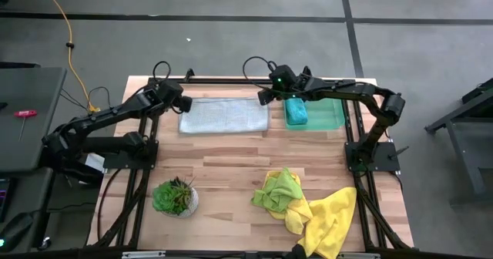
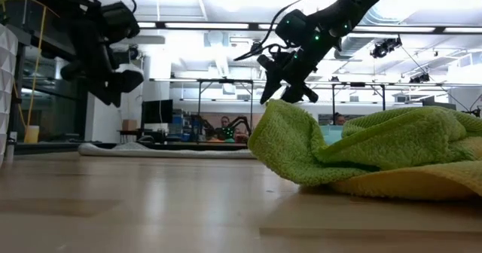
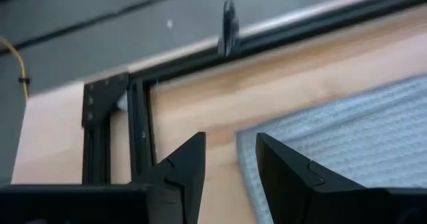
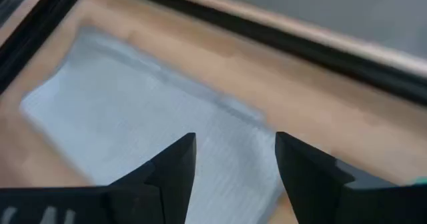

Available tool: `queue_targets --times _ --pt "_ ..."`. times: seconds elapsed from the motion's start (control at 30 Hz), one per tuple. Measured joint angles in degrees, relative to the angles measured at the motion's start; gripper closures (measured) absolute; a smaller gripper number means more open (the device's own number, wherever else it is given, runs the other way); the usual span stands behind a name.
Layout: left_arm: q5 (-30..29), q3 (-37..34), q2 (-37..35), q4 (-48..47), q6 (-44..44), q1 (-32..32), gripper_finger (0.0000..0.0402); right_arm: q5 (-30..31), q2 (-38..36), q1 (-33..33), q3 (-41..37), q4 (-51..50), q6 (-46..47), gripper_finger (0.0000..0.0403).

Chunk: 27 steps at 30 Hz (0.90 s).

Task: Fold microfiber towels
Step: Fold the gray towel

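Note:
A pale grey-white towel (image 1: 223, 115) lies flat as a folded rectangle near the table's far edge. My left gripper (image 1: 183, 103) hovers open above its left end, with the towel's corner (image 3: 267, 134) just beyond the fingers. My right gripper (image 1: 266, 97) hovers open above the towel's right end (image 4: 220, 137). In the low view both grippers (image 2: 113, 83) (image 2: 290, 91) hang clear of the towel (image 2: 166, 149). A folded teal towel (image 1: 296, 111) rests in the green tray (image 1: 331, 114). A crumpled lime green towel (image 1: 279, 191) lies partly on a yellow towel (image 1: 330, 220) at the near right.
A potted plant (image 1: 176, 197) stands near the table's front left. Black frame rails (image 1: 231, 82) run along the far edge and both sides of the table. Bare wood (image 1: 223, 163) lies between the grey towel and the near items.

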Motion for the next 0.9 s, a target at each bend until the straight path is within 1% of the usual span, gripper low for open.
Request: queue_targets --times 0.13,0.2,0.37,0.5,0.63,0.8,0.9 --pt "3.11 -0.07 3.69 -0.74 -7.33 1.96 0.0283 -0.93 0.13 -0.02 0.0 -0.21 -0.08 0.0208" --pt "2.84 -0.09 6.4 0.08 -11.59 2.77 0.0287 -0.93 0.15 -0.02 -0.01 -0.27 0.0 0.0208" --pt "2.06 -0.57 13.01 6.18 -19.51 3.66 0.0295 -0.95 0.15 0.0 -0.01 -0.49 0.02 0.0208" --pt "0.61 -0.57 16.56 9.84 -25.41 3.68 0.0298 -0.95 0.17 0.0 -0.01 -0.98 0.42 0.0208" --pt "3.19 -0.57 18.67 11.39 -26.8 3.68 0.0299 -0.97 0.17 0.02 -0.01 -0.96 0.44 0.0208" --pt "6.44 -0.59 21.88 11.28 -25.64 3.64 0.0299 -0.95 0.17 0.02 0.01 -0.96 0.46 0.0208" --pt "7.18 -0.57 22.16 12.5 -28.18 3.64 0.0299 -0.98 0.19 0.02 0.0 -0.96 0.46 0.0208"
